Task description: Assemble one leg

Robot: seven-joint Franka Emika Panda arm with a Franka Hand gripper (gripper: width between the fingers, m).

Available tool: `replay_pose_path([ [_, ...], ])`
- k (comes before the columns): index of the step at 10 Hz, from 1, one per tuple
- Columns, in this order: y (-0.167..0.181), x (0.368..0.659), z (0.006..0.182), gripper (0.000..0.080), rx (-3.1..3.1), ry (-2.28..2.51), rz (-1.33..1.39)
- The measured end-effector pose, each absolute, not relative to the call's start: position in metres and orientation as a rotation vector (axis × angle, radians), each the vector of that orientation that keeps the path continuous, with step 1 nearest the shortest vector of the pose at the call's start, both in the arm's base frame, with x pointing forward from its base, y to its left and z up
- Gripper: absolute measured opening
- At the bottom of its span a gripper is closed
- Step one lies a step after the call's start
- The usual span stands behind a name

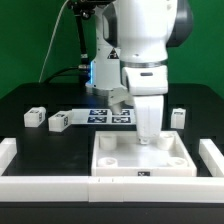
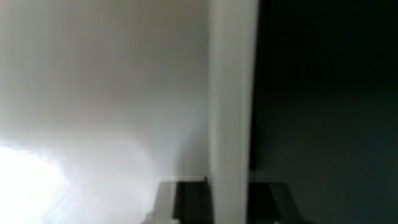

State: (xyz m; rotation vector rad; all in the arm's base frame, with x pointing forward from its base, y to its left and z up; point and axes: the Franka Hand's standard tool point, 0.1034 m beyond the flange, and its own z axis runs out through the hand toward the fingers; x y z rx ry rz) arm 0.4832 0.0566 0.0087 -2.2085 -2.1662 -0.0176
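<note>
Legs: I see a first leg [image 1: 35, 117] and a second leg [image 1: 58, 121] on the exterior view's left, a third leg [image 1: 178, 116] on its right, all lying on the worktop [image 1: 70, 142].
Hand: my hand [image 1: 148, 136] is low, just over the tray [image 1: 115, 162]; pinching.
Marker board [image 1: 108, 115]: flat behind the tray.
Wrist view: blurry white on the left, dark on the right.

Smooth white plastic leg [image 1: 58, 121], matt black table [image 1: 20, 100].
</note>
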Motion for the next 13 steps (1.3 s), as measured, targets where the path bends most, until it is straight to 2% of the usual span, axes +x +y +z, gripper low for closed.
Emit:
replay_pose_path([
  [4, 0.082, 0.501, 0.011, 0.006, -2.217, -2.157, -0.019],
  [8, 0.077, 0.503, 0.009, 0.006, -2.217, -2.154, -0.016],
  [9, 0.077, 0.503, 0.009, 0.0258, -2.216, -2.154, -0.016],
  [10, 0.077, 0.503, 0.009, 0.0397, -2.217, -2.153, -0.016],
  [11, 0.077, 0.503, 0.009, 0.0397, -2.218, -2.153, -0.016],
  [12, 0.077, 0.503, 0.009, 0.0578, -2.218, -2.152, -0.016],
  [13, 0.076, 0.503, 0.009, 0.0628, -2.218, -2.152, -0.016],
])
